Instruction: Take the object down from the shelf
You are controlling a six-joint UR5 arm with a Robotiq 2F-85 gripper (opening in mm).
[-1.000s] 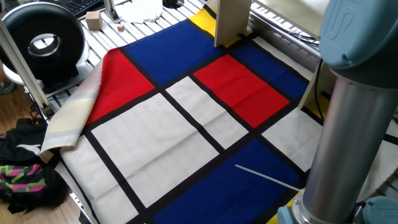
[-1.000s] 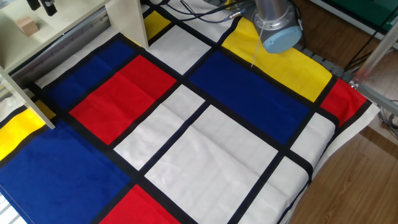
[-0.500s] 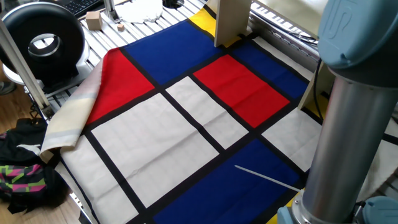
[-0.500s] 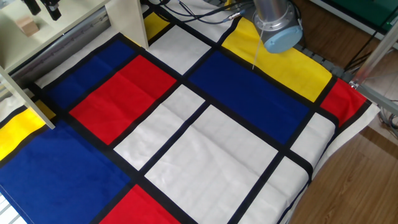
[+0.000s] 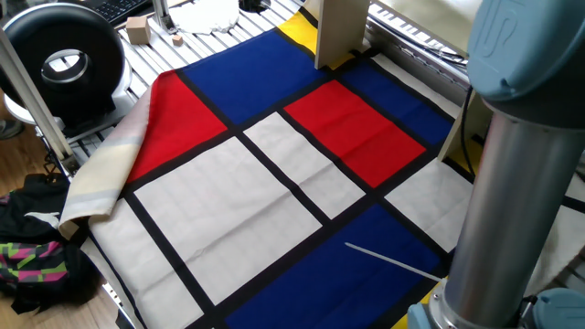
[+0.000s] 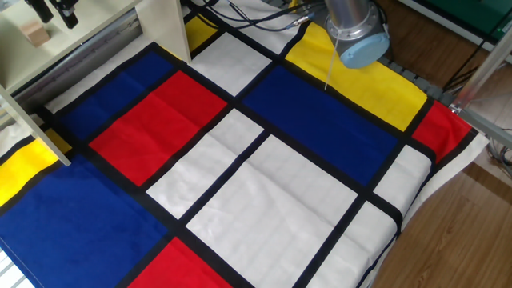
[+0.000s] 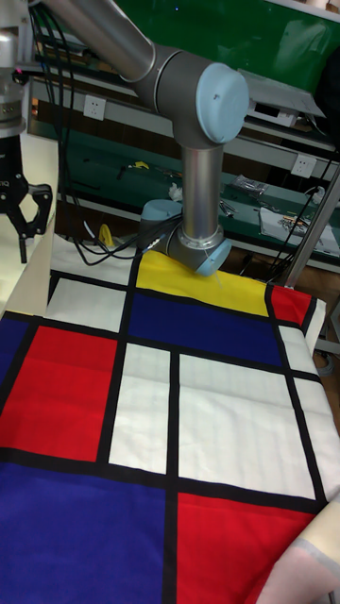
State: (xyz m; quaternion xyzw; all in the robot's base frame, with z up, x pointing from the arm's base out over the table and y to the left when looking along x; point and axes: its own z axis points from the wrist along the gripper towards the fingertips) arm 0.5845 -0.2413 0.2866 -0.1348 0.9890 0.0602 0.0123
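The object [image 6: 34,32], a tiny tan block, sits on the flat board of the cream shelf [image 6: 160,28] at the top left of the other fixed view. My gripper [image 6: 53,11] hangs just above and slightly right of it, its two dark fingers apart and empty. The tall fixed view shows the gripper [image 7: 28,234] open at the left edge, over a shelf board [image 7: 33,274]. In one fixed view only an upright board of the shelf [image 5: 338,32] shows; the object and gripper are out of view there.
A red, blue, white and yellow checked cloth [image 6: 264,176] covers the table. The arm's base [image 6: 356,36] stands at the far side. A pale wooden cube [image 5: 137,30] and a black round device [image 5: 64,59] lie around, and a thin white tie sticks out from the arm.
The gripper fingers have come down slightly toward the block on the shelf. The block has not moved.
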